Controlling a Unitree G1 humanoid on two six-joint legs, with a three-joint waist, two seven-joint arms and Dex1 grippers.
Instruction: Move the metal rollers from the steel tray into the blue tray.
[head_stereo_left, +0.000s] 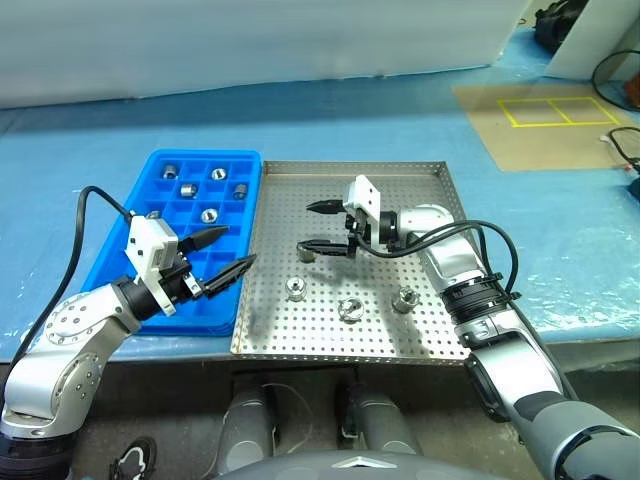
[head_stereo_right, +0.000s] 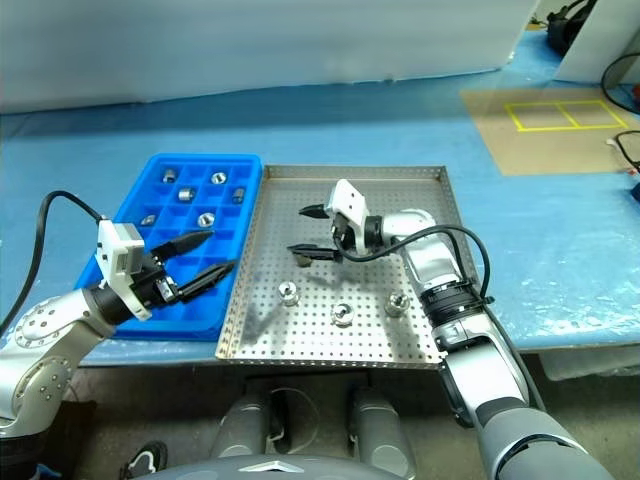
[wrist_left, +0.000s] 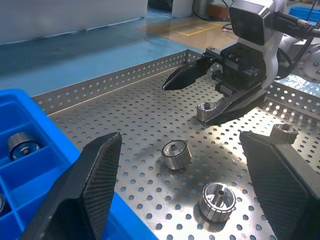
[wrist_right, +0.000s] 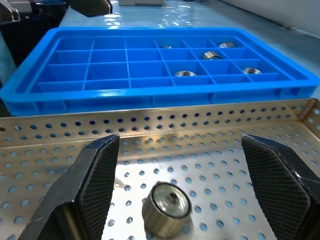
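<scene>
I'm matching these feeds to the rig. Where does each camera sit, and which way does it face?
Left and right eye views: on the head, looking forward and down at the steel tray and blue tray; both arms show.
Left wrist view: looks between the open left claw at rollers and the right claw.
Right wrist view: looks between the open right claw over one roller to the blue tray.
</scene>
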